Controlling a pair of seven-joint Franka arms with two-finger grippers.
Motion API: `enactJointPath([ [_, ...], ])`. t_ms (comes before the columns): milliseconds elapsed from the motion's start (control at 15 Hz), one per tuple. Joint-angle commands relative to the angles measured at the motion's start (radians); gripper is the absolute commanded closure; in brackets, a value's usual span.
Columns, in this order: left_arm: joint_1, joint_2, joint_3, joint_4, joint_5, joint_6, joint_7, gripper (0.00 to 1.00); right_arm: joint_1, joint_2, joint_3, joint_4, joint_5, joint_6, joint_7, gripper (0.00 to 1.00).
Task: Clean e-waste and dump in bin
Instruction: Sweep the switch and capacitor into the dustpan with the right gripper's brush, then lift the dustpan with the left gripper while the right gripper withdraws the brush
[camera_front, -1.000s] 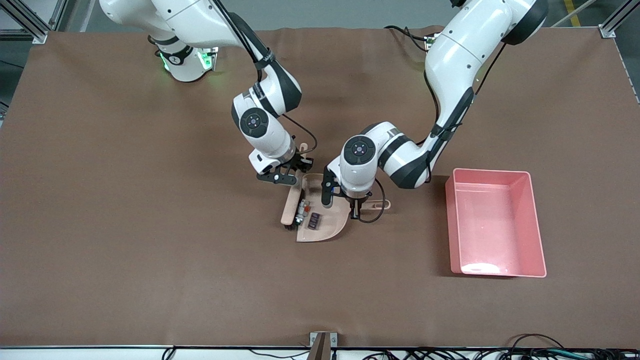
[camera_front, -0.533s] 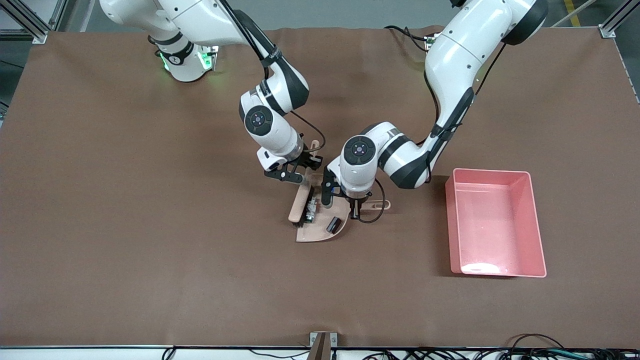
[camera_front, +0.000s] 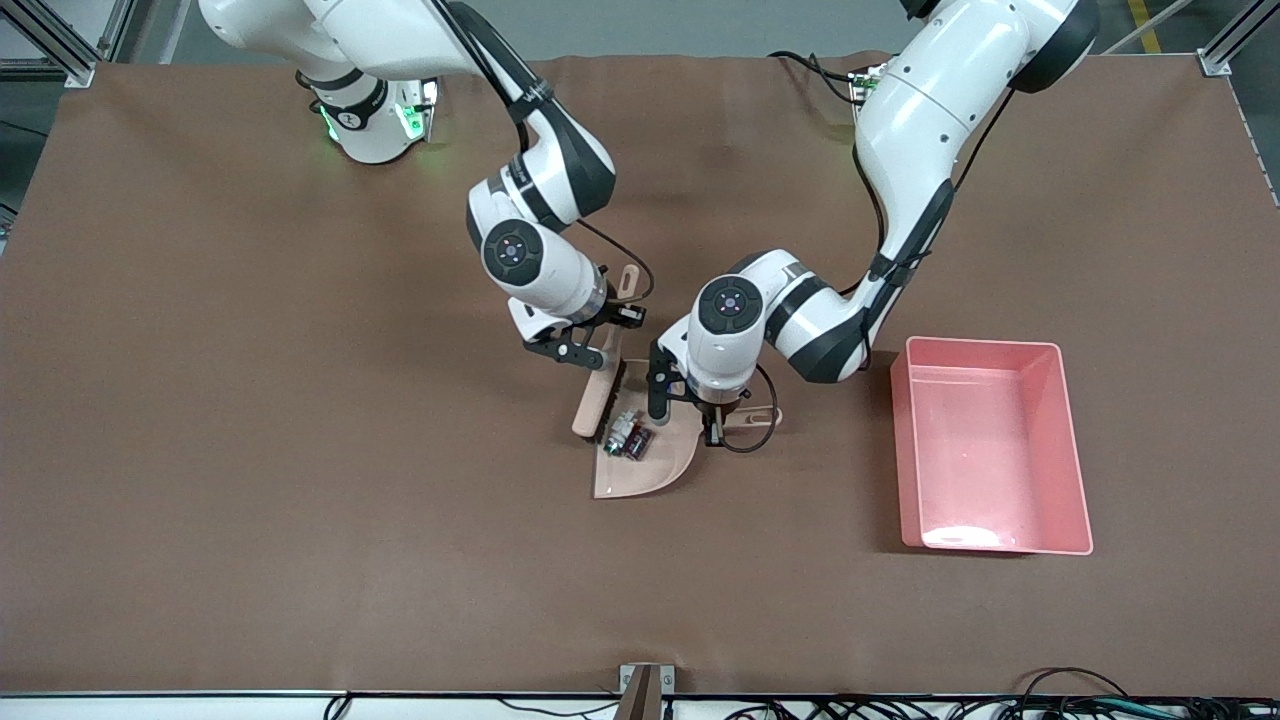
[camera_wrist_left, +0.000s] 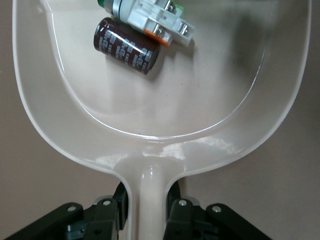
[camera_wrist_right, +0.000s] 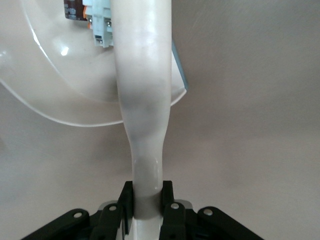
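Two pieces of e-waste lie together inside the beige dustpan (camera_front: 640, 465): a white component (camera_front: 622, 432) with an orange band and a green end, and a dark brown cylinder (camera_wrist_left: 126, 45) with printed markings, touching each other near the pan's middle. The left tool (camera_front: 712, 425) is clamped on the dustpan's handle, its fingers (camera_wrist_left: 176, 212) pressed against both sides of the stem. The right tool (camera_front: 592, 352) is clamped on the handle of a beige brush (camera_front: 597, 397), which stands beside the dustpan, toward the right arm's end of the table, its lower end close to the white component. Both tools sit low over the middle of the brown table (camera_front: 250, 450). The pink bin (camera_front: 1075, 450) rests on the table well apart from the dustpan, toward the left arm's end, with nothing visible inside.
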Motion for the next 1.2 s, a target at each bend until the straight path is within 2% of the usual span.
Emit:
enactJointPath([
  [0,0.004,0.015,-0.004,0.025,-0.017,0.033,-0.010,1.00,-0.050,-0.081,0.008,-0.060,0.008,-0.020,-0.045,1.00],
  [333,0.006,0.009,-0.004,0.026,-0.068,0.060,-0.001,1.00,-0.185,-0.260,0.003,-0.226,-0.020,-0.069,-0.218,1.00],
  [667,0.055,-0.050,-0.026,0.026,-0.070,0.048,0.011,1.00,-0.297,-0.406,0.004,-0.437,-0.216,-0.057,-0.256,1.00],
  [867,0.113,-0.101,-0.045,0.023,-0.070,0.027,0.031,1.00,-0.386,-0.464,0.004,-0.549,-0.314,-0.017,-0.279,1.00],
  [1000,0.183,-0.130,-0.082,0.017,-0.070,0.005,0.059,1.00,-0.458,-0.521,0.004,-0.653,-0.327,0.044,-0.398,1.00],
  [1133,0.275,-0.162,-0.133,-0.003,-0.070,-0.015,0.097,1.00,-0.553,-0.538,0.004,-0.708,-0.327,0.060,-0.517,1.00],
])
